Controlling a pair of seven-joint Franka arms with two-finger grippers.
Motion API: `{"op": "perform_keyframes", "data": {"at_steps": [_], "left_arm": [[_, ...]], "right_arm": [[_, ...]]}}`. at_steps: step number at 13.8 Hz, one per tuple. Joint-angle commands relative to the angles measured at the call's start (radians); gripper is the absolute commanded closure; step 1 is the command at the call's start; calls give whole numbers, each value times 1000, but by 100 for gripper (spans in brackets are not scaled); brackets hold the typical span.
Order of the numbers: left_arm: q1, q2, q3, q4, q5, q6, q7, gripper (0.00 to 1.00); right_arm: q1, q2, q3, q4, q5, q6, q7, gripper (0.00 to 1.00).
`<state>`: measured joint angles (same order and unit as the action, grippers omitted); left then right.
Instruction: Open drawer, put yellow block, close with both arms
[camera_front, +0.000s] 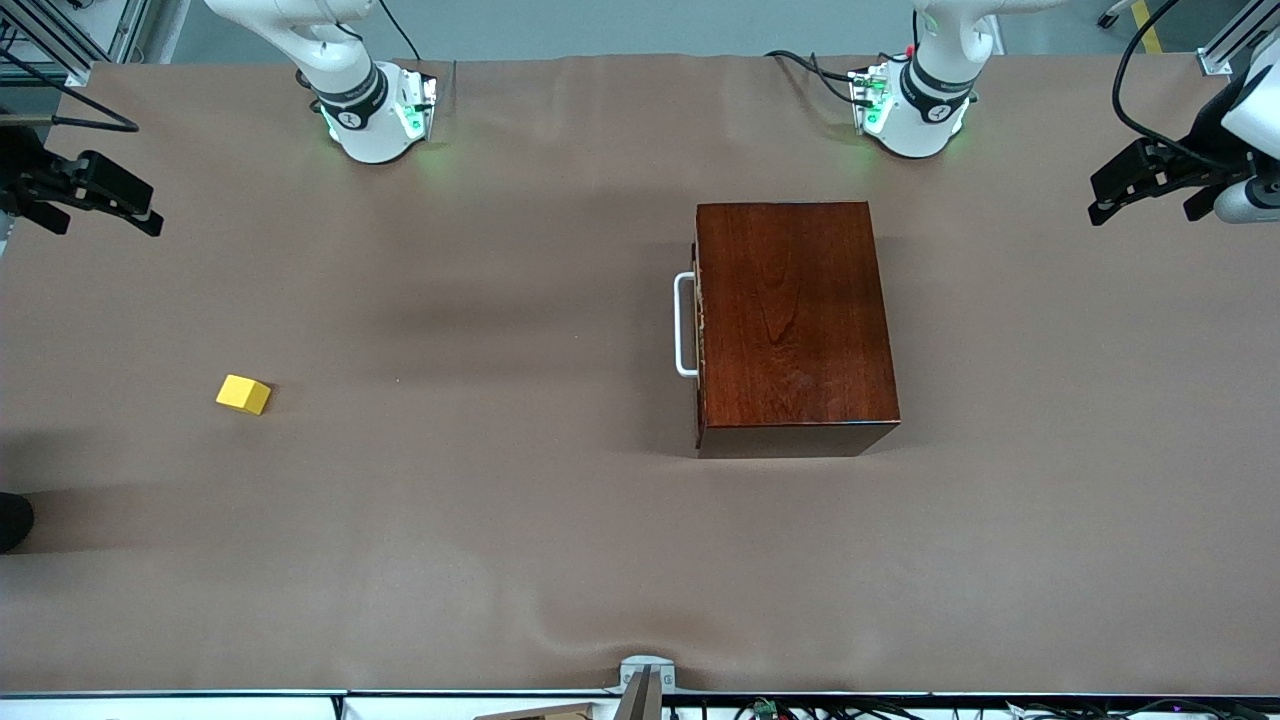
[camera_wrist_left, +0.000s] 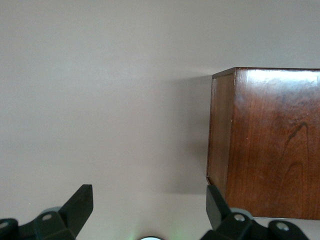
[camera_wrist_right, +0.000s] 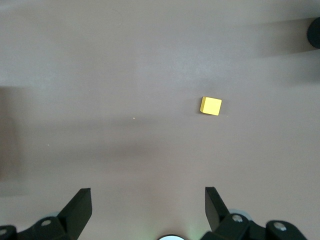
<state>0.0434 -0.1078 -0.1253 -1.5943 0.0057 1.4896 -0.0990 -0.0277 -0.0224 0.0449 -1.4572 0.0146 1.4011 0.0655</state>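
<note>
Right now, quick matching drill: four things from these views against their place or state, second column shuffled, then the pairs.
1. small bright-yellow cube
2. glossy mahogany wooden box
3. white U-shaped bar handle
4. black right gripper

A. fingers spread, holding nothing
B. toward the left arm's end of the table
C. alone on the brown cloth, toward the right arm's end
D. on the closed drawer front

Pairs: 1-C, 2-B, 3-D, 4-A

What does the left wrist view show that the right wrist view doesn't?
Only the left wrist view shows the mahogany box, one corner and its glossy top, with the left gripper open and empty. Only the right wrist view shows the yellow block lying alone on the table, with the right gripper open and empty. Both share the bare brown table cover. Neither shows the drawer handle.
</note>
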Motion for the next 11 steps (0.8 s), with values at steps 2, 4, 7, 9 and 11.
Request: {"op": "perform_keyframes", "data": {"at_steps": [2, 4, 7, 9, 11], "left_arm": [[15, 5, -8, 40, -6, -40, -2, 0], [13, 11, -8, 50, -7, -42, -1, 0], [9, 16, -8, 54, -7, -42, -2, 0], [12, 16, -10, 53, -10, -42, 2, 0], [-3, 19, -16, 53, -13, -43, -8, 0]], "right_arm": [[-26, -1, 9, 6, 24, -5, -1, 0], [-28, -1, 9, 8, 25, -5, -1, 0], [-28, -1, 9, 6, 25, -5, -1, 0], [-28, -1, 9, 8, 25, -5, -1, 0], [-26, -1, 9, 8, 25, -5, -1, 0]]}}
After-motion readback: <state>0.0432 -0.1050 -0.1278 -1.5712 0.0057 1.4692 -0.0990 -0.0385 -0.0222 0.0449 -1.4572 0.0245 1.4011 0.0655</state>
